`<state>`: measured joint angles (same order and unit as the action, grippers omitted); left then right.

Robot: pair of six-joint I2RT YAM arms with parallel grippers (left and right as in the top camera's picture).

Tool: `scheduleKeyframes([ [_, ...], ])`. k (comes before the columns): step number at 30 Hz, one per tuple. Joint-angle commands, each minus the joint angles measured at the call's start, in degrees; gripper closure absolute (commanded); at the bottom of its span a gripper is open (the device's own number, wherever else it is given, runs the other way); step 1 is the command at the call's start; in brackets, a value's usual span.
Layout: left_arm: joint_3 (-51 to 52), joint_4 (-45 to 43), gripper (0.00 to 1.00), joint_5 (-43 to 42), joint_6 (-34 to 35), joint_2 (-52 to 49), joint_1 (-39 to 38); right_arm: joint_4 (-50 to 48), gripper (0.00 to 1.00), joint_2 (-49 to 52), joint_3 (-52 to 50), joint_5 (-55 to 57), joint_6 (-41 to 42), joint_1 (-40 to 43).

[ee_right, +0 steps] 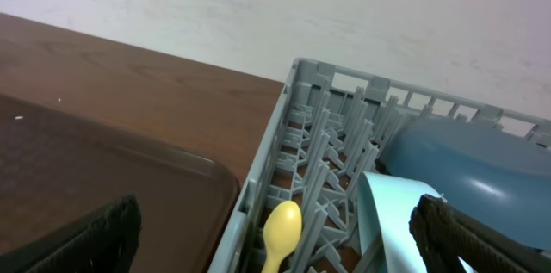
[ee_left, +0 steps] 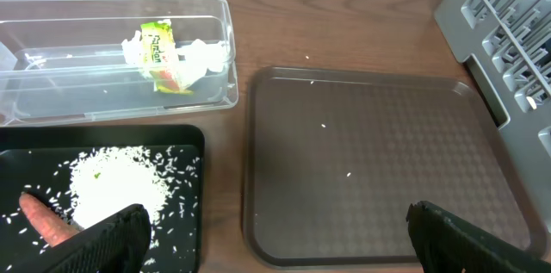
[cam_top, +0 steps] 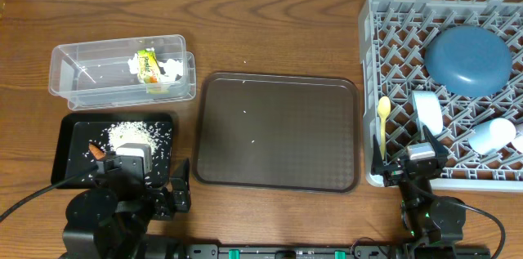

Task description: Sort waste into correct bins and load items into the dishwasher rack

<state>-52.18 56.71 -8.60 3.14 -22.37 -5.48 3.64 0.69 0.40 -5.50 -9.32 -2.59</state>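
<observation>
The clear tub [cam_top: 82,75] at the back left holds a green-and-orange wrapper [cam_top: 147,69] and white tissue [cam_top: 170,69]. In front of it, the black tray [cam_top: 69,140] carries a heap of rice [cam_top: 131,134] and an orange carrot [cam_top: 97,151]. The grey rack [cam_top: 392,46] on the right holds the dark blue bowl [cam_top: 466,59], light blue cup [cam_top: 427,112], yellow spoon [cam_top: 383,120] and white bowl [cam_top: 490,136]. My left gripper [ee_left: 275,256] is open and empty, high over the right part of the black tray [ee_left: 194,221]. My right gripper [ee_right: 280,251] is open and empty at the rack's near left corner, above the spoon [ee_right: 282,226].
A large dark brown serving tray [cam_top: 278,132] lies in the middle of the wooden table, with a few stray rice grains on it. Both arm bases sit at the table's front edge. A small pale item [cam_top: 520,140] shows at the rack's right edge.
</observation>
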Motion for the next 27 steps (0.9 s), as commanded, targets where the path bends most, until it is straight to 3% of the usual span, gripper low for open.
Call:
scheduleKeyframes([
  [1,0.3,0.0,0.03,0.5,0.3,0.0,0.0,0.3,0.01,-0.4,-0.1,0.6,-0.5,-0.5],
  [17,0.3,0.0,0.02,0.5,0.3,0.0,0.0,0.3,0.01,-0.4,-0.1,0.5,-0.5,-0.5],
  [20,0.3,0.0,0.03,6.5,0.3,0.0,0.0,0.3,0.01,-0.4,-0.1,0.6,-0.5,-0.5],
  [27,1.2,3.3,0.03,6.8,-1.4,1.4,0.1,0.3,0.01,-0.4,-0.1,0.6,-0.5,-0.5],
])
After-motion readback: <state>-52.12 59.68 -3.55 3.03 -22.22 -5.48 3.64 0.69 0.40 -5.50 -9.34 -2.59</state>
